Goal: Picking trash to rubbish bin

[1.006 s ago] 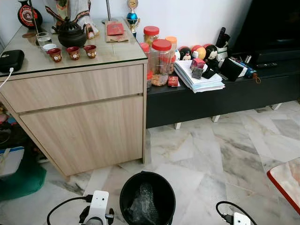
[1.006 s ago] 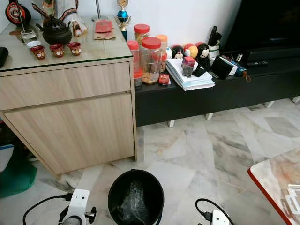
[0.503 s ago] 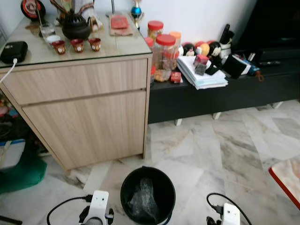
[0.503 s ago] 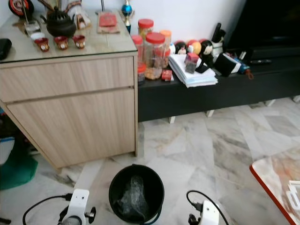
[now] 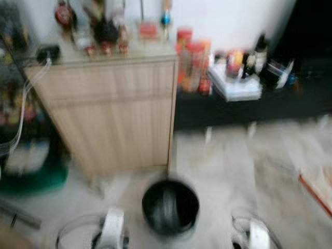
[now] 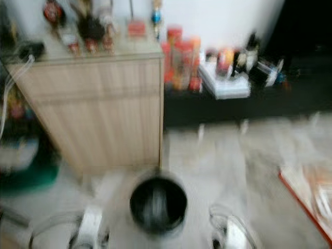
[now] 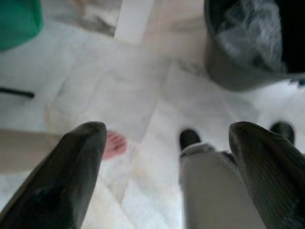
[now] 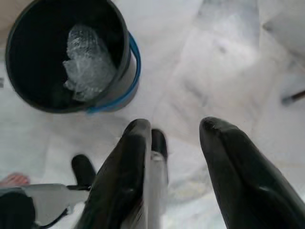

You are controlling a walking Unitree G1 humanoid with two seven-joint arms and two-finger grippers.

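The head views are blurred. Left of the black rubbish bin [image 5: 170,206], the left claw [image 7: 167,181] hangs over pale marble floor [image 7: 119,86], fingers spread wide and holding nothing; a person's bare foot [image 7: 114,144] lies near it. One bin stands on open floor in front of the wooden cabinet [image 5: 111,111], with one crumpled clear plastic wad [image 8: 88,62] inside. Right of the bin, the right claw [image 8: 181,176] hangs parted and bare. A red-edged desk [image 5: 316,187] juts in beyond.
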